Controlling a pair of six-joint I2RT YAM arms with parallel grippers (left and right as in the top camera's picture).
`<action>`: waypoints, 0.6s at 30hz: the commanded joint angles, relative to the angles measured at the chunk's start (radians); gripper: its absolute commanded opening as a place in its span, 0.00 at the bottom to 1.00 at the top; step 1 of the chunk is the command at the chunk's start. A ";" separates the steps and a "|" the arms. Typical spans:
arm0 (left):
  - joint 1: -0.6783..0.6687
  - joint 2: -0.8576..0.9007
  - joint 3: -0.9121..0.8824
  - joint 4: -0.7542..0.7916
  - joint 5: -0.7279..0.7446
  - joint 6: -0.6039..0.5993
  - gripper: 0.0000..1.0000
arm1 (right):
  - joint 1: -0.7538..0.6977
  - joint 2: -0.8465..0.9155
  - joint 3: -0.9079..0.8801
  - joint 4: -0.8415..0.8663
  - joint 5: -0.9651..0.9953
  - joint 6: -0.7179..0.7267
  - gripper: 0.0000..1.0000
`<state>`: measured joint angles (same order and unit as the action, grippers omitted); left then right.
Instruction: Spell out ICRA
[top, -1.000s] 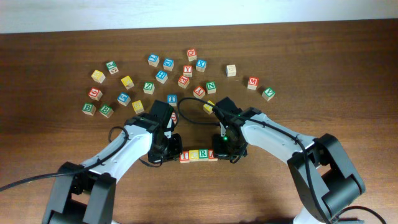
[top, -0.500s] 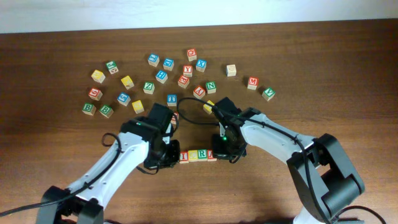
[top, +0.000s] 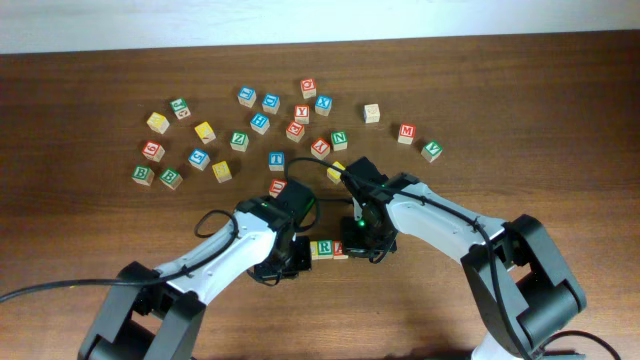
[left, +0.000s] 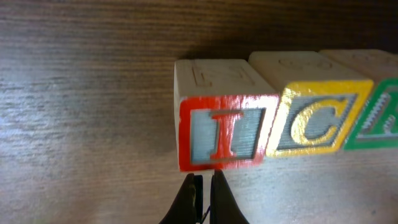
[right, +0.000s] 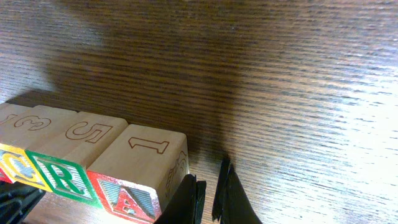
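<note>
Four letter blocks stand side by side in a row on the wooden table. In the left wrist view I see the red I block (left: 221, 134), the yellow C block (left: 317, 121) and the edge of the green R block (left: 385, 118). My left gripper (left: 204, 186) is shut and empty, its tips right at the I block's front lower edge. In the right wrist view the red A block (right: 134, 180) ends the row next to the R block (right: 62, 171). My right gripper (right: 208, 186) is shut and empty beside the A block's outer side. Overhead, the R block (top: 322, 248) and A block (top: 341, 248) show; my left arm hides I and part of C.
Many loose letter blocks lie scattered across the back of the table, such as a blue one (top: 276, 160), a yellow one (top: 222, 171) and a green one (top: 431, 150). A red block (top: 278, 187) and a yellow block (top: 336, 172) lie close behind the two arms.
My left arm has swung right, over the row's left end, and now covers the I block and part of the C block in the overhead view. The right arm has not moved.
</note>
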<state>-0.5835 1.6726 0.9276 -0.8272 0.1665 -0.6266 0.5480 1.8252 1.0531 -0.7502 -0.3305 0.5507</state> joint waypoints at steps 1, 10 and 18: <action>-0.003 0.011 0.006 0.008 -0.014 -0.013 0.00 | 0.010 0.014 0.010 0.002 -0.005 0.008 0.04; -0.003 0.011 0.006 0.031 -0.014 -0.013 0.00 | 0.010 0.014 0.010 0.003 -0.005 0.008 0.04; -0.003 0.011 0.006 0.031 -0.033 -0.013 0.00 | 0.010 0.014 0.010 0.003 -0.005 0.008 0.04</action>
<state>-0.5835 1.6768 0.9276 -0.7990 0.1524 -0.6296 0.5480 1.8252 1.0531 -0.7498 -0.3309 0.5503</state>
